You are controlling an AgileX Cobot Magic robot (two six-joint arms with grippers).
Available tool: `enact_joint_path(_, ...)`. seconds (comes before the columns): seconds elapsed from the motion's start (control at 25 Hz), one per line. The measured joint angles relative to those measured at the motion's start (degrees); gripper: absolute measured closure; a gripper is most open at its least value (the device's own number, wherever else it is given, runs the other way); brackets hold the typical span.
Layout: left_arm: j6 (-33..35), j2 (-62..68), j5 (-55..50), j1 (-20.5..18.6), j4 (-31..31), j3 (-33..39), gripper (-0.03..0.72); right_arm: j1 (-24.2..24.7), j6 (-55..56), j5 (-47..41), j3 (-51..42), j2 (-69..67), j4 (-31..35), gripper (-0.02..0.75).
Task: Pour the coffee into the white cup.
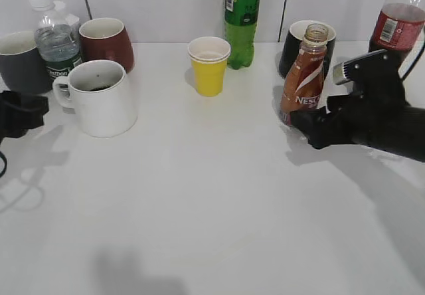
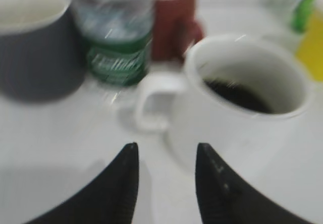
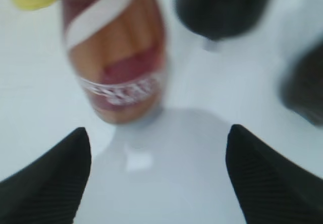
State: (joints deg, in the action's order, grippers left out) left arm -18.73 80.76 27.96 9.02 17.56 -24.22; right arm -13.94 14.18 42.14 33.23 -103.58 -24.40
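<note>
The white cup [image 1: 99,98] stands at the left of the table with dark coffee in it; it also shows in the left wrist view [image 2: 242,108]. The brown Nescafe coffee bottle [image 1: 304,82] stands upright, uncapped, at the right; it shows in the right wrist view [image 3: 116,57]. My right gripper [image 1: 302,121] is open and empty just in front of and right of the bottle's base; its jaws [image 3: 159,143] are wide apart. My left gripper [image 1: 26,112] sits left of the white cup, open and empty [image 2: 165,156].
A grey mug [image 1: 20,61], a water bottle [image 1: 56,39] and a dark red mug [image 1: 106,41] stand behind the white cup. A yellow paper cup [image 1: 209,66], a green bottle [image 1: 242,19], a black mug [image 1: 295,46] and a cola bottle [image 1: 398,22] line the back.
</note>
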Motion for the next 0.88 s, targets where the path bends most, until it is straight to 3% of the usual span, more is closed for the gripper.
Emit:
enact_joint_path(0.24,-5.00,-4.86,-24.21,1.36,-2.67,-5.33,0.396,0.00,2.00,-15.46,-0.62,9.22,0.18,0.084)
enact_joint_path(0.56,-5.34,-11.51,-55.77,9.90,-9.35,-14.54,0.396,0.00,9.85,-39.18,1.88,23.52,0.33,0.132)
enact_joint_path(0.88,-4.89,-21.39,-68.84,16.91,-11.41,-20.99,0.396,0.00,7.81,-60.84,6.96,37.30,7.84,0.162)
